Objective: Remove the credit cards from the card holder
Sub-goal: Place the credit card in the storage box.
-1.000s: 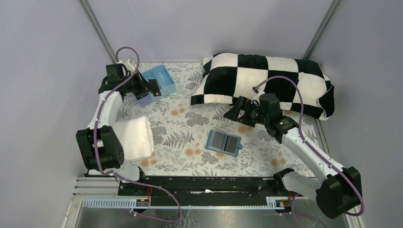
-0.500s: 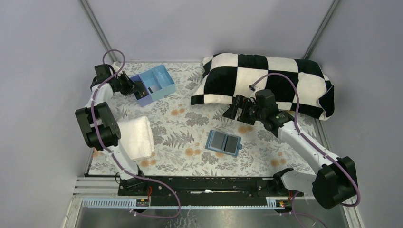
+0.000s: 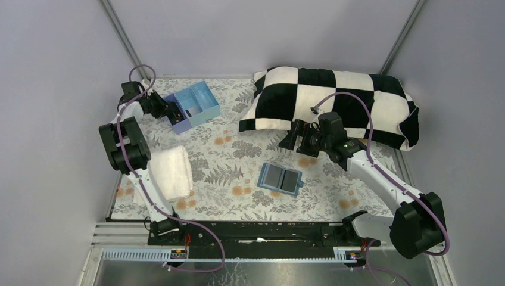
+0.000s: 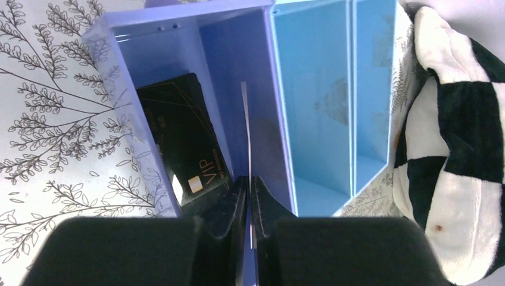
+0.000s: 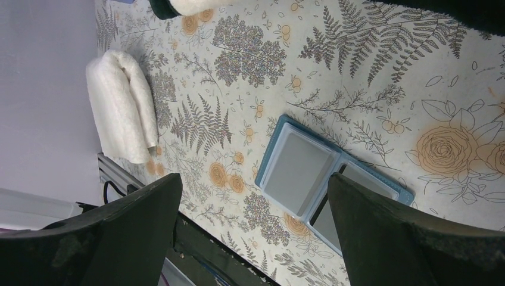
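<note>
Left gripper (image 4: 248,190) is clamped on a thin card (image 4: 245,131), seen edge-on and reaching into the purple end compartment of the tray (image 4: 178,15). A black card (image 4: 184,143) marked VIP already leans inside that compartment.

Change noted: a second ago this gripper (image 3: 172,112) was higher over the tray. It has since dropped to the purple compartment, with the arm folded back toward the far-left corner. Judgement: delivery of one card is nearly complete, pending release.

Right gripper (image 5: 253,185) is spread wide and empty. It hangs above the worktop (image 3: 226,155), little moved in the last second.

The card holder (image 3: 280,177) lies open and flat mid-worktop, unmoved, directly below the right wrist camera (image 5: 321,179). Whether its grey panels still carry cards cannot be told.

Surroundings: a checkered pillow (image 3: 333,101) lies beside the tray and behind the right gripper. A folded towel (image 3: 170,173) lies near the left arm. Neither obstructs the holder.
</note>
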Motion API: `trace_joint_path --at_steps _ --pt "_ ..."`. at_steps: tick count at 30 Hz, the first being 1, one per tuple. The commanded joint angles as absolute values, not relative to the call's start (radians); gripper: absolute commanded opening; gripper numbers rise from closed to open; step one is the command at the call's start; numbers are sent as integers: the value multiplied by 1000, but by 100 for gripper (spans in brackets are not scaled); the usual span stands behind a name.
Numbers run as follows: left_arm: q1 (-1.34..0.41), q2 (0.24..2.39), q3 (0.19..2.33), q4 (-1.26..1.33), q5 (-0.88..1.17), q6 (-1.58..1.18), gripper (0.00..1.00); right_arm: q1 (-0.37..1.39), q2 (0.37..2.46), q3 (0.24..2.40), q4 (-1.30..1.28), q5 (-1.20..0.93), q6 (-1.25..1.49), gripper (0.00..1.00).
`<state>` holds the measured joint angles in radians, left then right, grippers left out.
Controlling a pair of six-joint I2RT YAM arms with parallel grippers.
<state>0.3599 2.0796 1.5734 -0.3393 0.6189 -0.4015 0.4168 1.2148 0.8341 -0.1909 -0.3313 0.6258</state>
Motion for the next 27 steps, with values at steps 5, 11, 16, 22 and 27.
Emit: trace_joint_path --at_steps 5,11,16,22,27 --pt "366 2080 1625 -408 530 -357 26 417 1210 864 -167 -336 623 100" --pt "361 1971 1620 -466 455 -334 34 417 1208 856 -154 -353 640 99" --pt "335 1833 1614 -500 420 -321 34 417 1190 844 -154 -345 640 100" --pt "189 1648 1563 -560 329 -309 34 417 1170 819 -205 -248 630 100" --pt "-55 1505 1418 -534 229 -336 34 417 1136 733 -224 -216 662 88"
